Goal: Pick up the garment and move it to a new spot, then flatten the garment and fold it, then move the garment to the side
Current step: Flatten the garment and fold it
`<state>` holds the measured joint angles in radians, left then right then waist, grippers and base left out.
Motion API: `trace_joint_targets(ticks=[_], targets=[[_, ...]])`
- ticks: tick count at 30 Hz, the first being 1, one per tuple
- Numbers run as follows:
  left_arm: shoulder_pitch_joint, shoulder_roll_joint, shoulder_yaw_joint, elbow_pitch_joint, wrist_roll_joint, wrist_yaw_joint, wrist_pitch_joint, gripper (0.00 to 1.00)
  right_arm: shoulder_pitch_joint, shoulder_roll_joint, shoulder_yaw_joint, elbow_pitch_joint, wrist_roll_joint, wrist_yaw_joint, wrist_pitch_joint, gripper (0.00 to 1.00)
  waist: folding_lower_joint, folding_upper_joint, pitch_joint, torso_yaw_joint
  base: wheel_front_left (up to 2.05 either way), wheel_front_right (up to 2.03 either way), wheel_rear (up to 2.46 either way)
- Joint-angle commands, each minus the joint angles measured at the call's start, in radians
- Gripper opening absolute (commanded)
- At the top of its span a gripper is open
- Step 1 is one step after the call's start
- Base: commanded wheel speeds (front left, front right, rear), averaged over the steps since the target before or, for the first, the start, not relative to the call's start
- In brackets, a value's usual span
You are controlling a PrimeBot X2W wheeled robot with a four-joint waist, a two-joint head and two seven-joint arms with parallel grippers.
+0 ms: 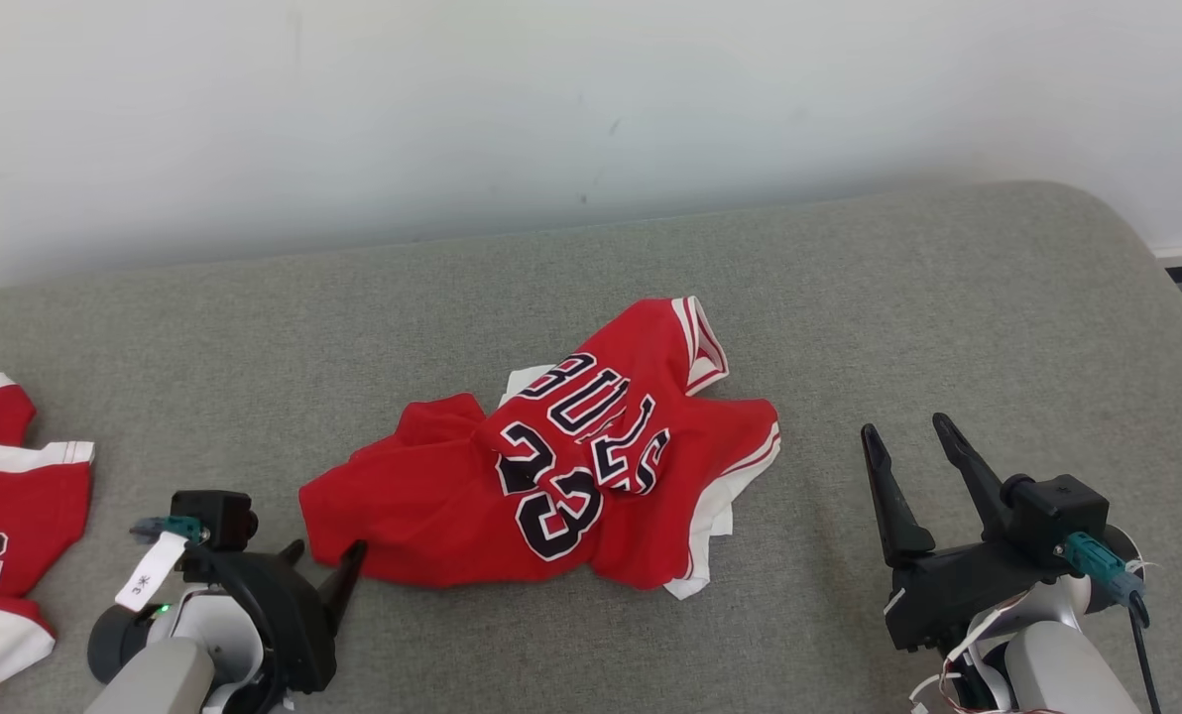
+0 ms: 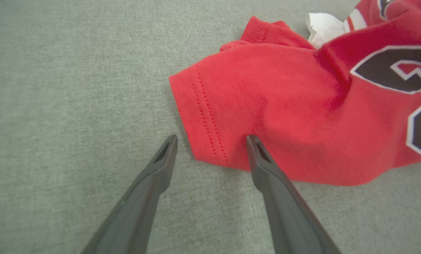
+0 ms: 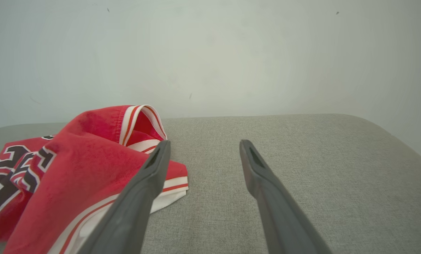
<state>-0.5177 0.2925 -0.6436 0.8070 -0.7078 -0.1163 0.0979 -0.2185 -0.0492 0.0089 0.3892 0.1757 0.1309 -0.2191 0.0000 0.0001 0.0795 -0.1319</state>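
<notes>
- Because the garment (image 1: 551, 476) is a thin knit jersey in red with white trim and dark lettering, I judge it light, limp and hard to damage. It should drape and stretch from whatever point is pinched, and several layers may lift together.
- It lies crumpled in the middle of the grey cushion (image 1: 948, 327), folded over itself, number side up, with a white-edged opening raised at its 1 o'clock.
- The left gripper (image 1: 328, 548) sits at the heap's 8 o'clock, spread wide and holding nothing. In the left wrist view one finger (image 2: 277, 183) overlaps the stitched hem corner (image 2: 203, 116), but I cannot tell whether they touch.
- The right gripper (image 1: 903, 426) stands at the heap's 4 o'clock, clear of the cloth, also spread and empty.
- Best holds, in my judgement, are that hem corner and the white-banded edge (image 1: 720, 506) at 4 o'clock — doubled seams give firmer purchase, and drawing them apart should spread the cloth.
- A second red jersey (image 1: 16, 496) lies at far 9 o'clock, well apart.
</notes>
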Motion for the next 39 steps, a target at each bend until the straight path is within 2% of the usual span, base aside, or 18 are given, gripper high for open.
trace_joint_targets(ticks=[1, 6, 7, 8, 9, 17, 21, 27, 33, 39], targets=[[0.000, 0.004, -0.002, 0.001, -0.011, -0.004, 0.014, 1.00, -0.008, -0.003, -0.001, 0.003, 0.012, 0.000, -0.003, 1.00, 0.0000, -0.0001, 0.004, -0.006, 0.00, 0.00, 0.00], [-0.001, 0.001, -0.015, 0.017, -0.022, -0.007, 0.028, 1.00, -0.017, -0.003, 0.005, 0.008, 0.014, 0.000, -0.008, 1.00, 0.0000, -0.0001, 0.011, -0.016, 0.00, 0.00, 0.00], [-0.003, 0.002, -0.018, 0.018, -0.024, -0.008, 0.028, 0.50, -0.017, -0.003, 0.005, 0.008, 0.012, 0.000, -0.008, 1.00, 0.0000, -0.0001, 0.012, -0.017, 0.00, 0.00, 0.00], [-0.006, 0.005, -0.022, 0.018, -0.022, -0.009, 0.026, 0.10, -0.017, -0.003, 0.004, 0.008, 0.011, 0.000, -0.010, 1.00, 0.0000, -0.0001, 0.012, -0.018, 0.00, 0.00, 0.00], [-0.010, 0.007, -0.029, 0.013, -0.016, -0.010, 0.018, 0.00, -0.017, -0.002, 0.003, 0.008, 0.010, 0.000, -0.010, 1.00, 0.0000, -0.0001, 0.013, -0.019, 0.00, 0.00, 0.00], [-0.036, 0.030, -0.059, -0.051, 0.011, -0.012, -0.013, 0.00, -0.010, -0.003, -0.004, 0.011, 0.011, 0.000, -0.012, 1.00, 0.0000, -0.0001, 0.009, -0.012, 0.00, 0.00, 0.00], [-0.045, 0.034, -0.093, -0.141, 0.058, 0.014, -0.017, 0.00, -0.001, -0.002, -0.010, 0.017, 0.015, 0.000, -0.018, 1.00, 0.0000, -0.0001, 0.002, 0.001, 0.00, 0.00, 0.00], [-0.064, 0.073, -0.116, -0.351, 0.105, 0.064, 0.029, 0.00, 0.001, -0.003, -0.003, 0.023, 0.023, 0.000, -0.021, 1.00, 0.0000, -0.0001, -0.009, 0.021, 0.00, 0.00, 0.00], [-0.087, 0.142, -0.109, -0.499, 0.097, 0.075, 0.120, 0.00, -0.011, -0.003, 0.013, 0.035, 0.029, 0.000, -0.024, 1.00, 0.0000, -0.0001, -0.017, 0.015, 0.00, 0.00, 0.00], [-0.098, 0.246, -0.071, -0.632, 0.084, 0.091, 0.184, 0.00, -0.009, -0.003, 0.010, 0.039, 0.031, 0.000, -0.029, 1.00, 0.0000, -0.0001, -0.014, 0.001, 0.00, 0.00, 0.00]])
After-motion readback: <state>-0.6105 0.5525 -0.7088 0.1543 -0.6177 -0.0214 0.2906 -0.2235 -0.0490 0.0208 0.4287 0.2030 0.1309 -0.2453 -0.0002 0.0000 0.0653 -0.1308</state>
